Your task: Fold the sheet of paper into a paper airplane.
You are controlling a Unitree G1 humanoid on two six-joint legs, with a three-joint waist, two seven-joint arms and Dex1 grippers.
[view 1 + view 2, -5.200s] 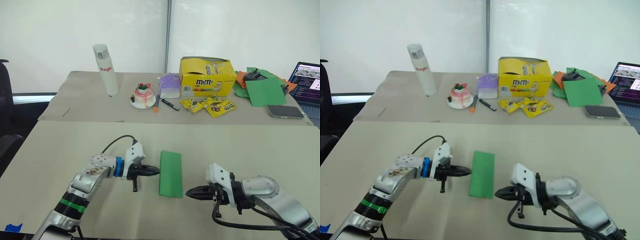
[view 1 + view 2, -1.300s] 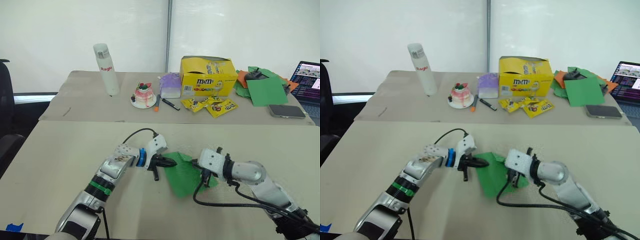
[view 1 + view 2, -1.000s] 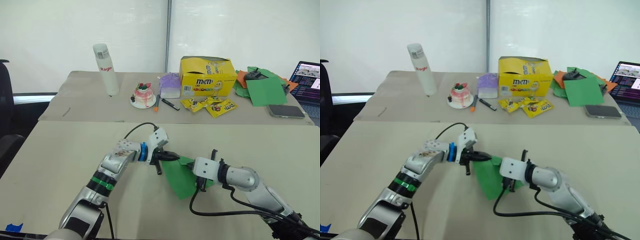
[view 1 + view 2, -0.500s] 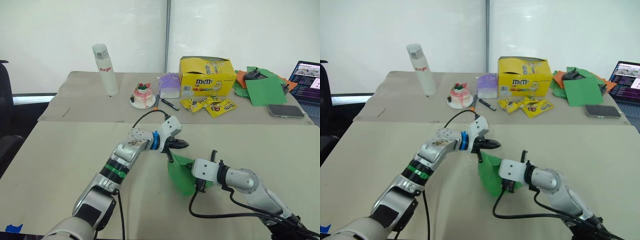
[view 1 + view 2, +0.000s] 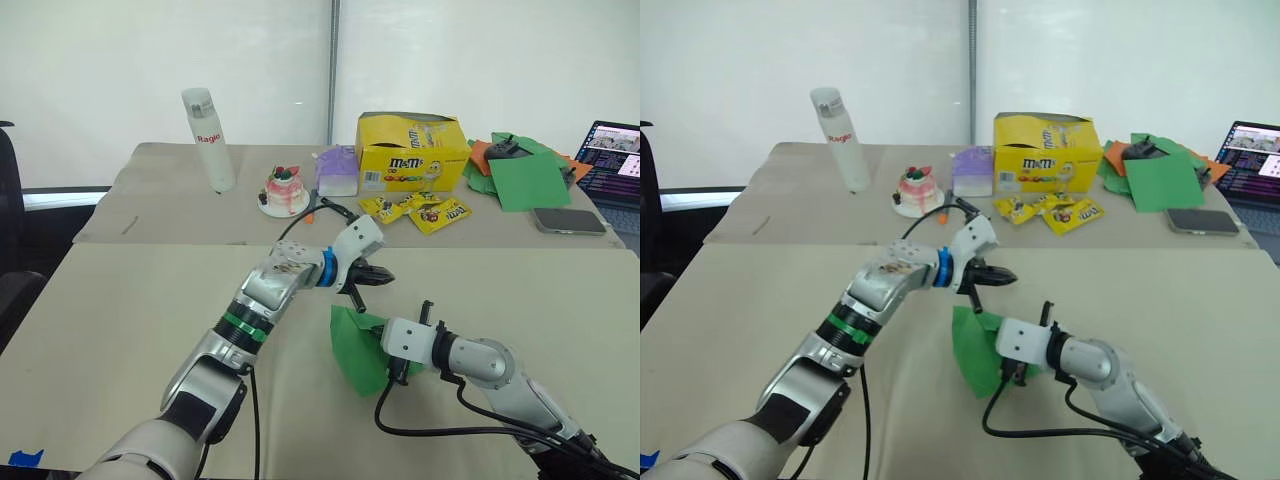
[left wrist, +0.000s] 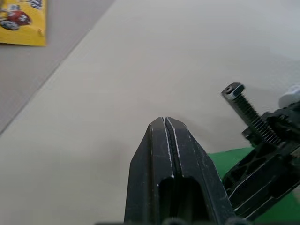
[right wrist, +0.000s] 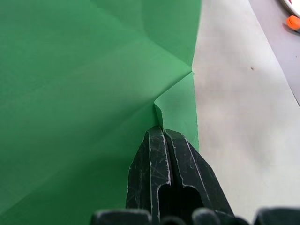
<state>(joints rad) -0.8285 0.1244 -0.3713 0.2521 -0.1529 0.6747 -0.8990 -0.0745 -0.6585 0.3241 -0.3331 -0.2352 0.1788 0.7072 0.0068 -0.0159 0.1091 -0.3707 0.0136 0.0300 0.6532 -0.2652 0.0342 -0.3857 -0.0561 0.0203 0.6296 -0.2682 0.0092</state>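
Near surface (image 5: 120, 320): plain beige, matte. A second beige surface (image 5: 180, 190) stands behind it, against white wall panels.

Sheet of paper (image 5: 356, 346): bright green, creased, on the near surface towards its middle, one edge raised. The right gripper (image 7: 161, 136), fingers pressed together, pinches a small folded corner of the sheet; in the head view it sits at the sheet's right side.

Left gripper (image 5: 384, 274): fingers together with nothing between them, held above the surface just beyond the sheet's far edge, apart from it.

Back surface, robot's left to right: white bottle (image 5: 209, 139) upright, small cake on a plate (image 5: 283, 190), purple pack (image 5: 338, 170), yellow candy box (image 5: 413, 151) with yellow candy packets (image 5: 420, 210) in front, pile of green and orange sheets (image 5: 522, 172), phone (image 5: 565, 221) lying flat. Laptop (image 5: 612, 158) open at the far right edge.
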